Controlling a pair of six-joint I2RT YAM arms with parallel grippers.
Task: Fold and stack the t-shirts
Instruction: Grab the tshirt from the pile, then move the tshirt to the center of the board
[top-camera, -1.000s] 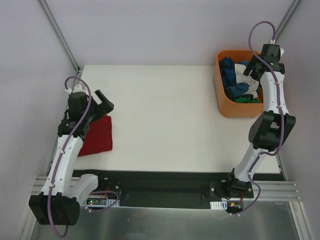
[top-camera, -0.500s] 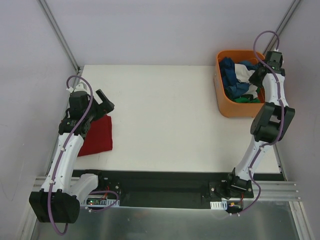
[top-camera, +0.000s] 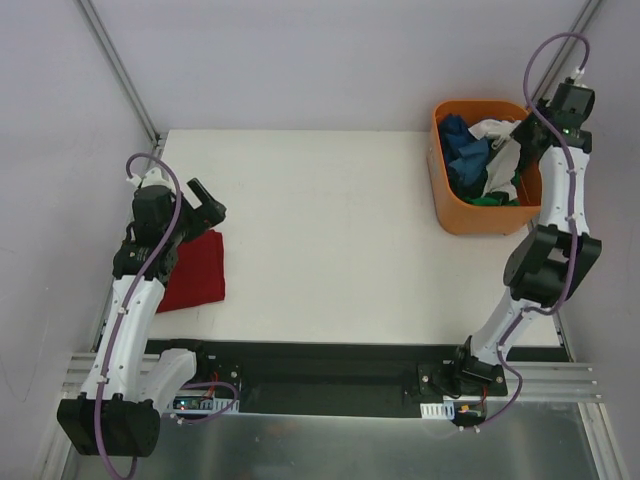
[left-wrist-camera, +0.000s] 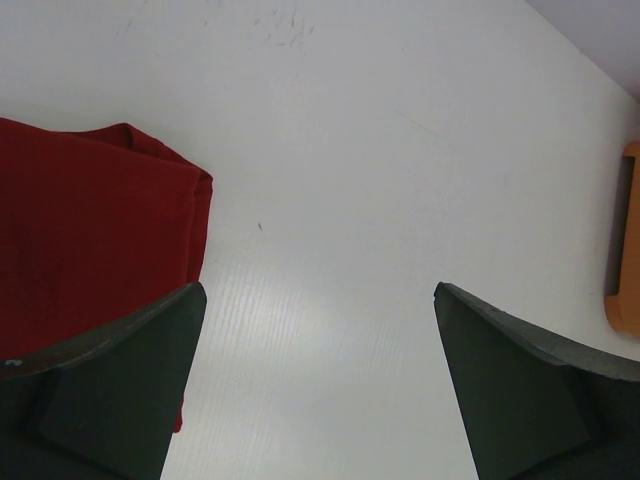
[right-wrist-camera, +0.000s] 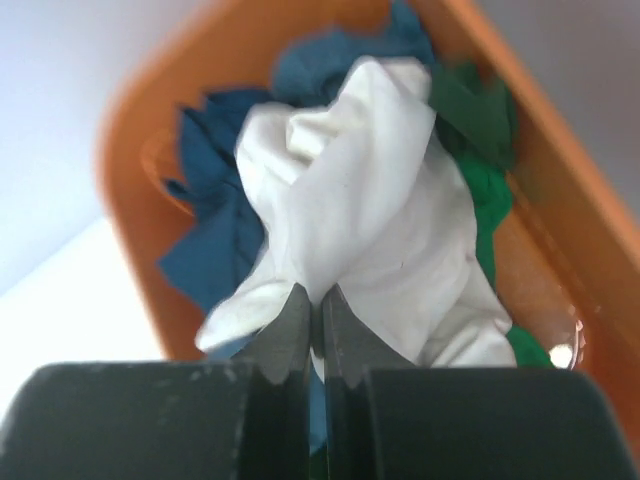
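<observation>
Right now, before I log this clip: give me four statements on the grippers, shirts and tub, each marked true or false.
1. The right gripper is shut on the white shirt. True.
2. The red shirt lies in the tub. False: it lies on the table, beside the left arm.
3. The left gripper is open and holds nothing. True.
4. The tub holds only white cloth. False: blue cloth and green cloth are in it too.
</observation>
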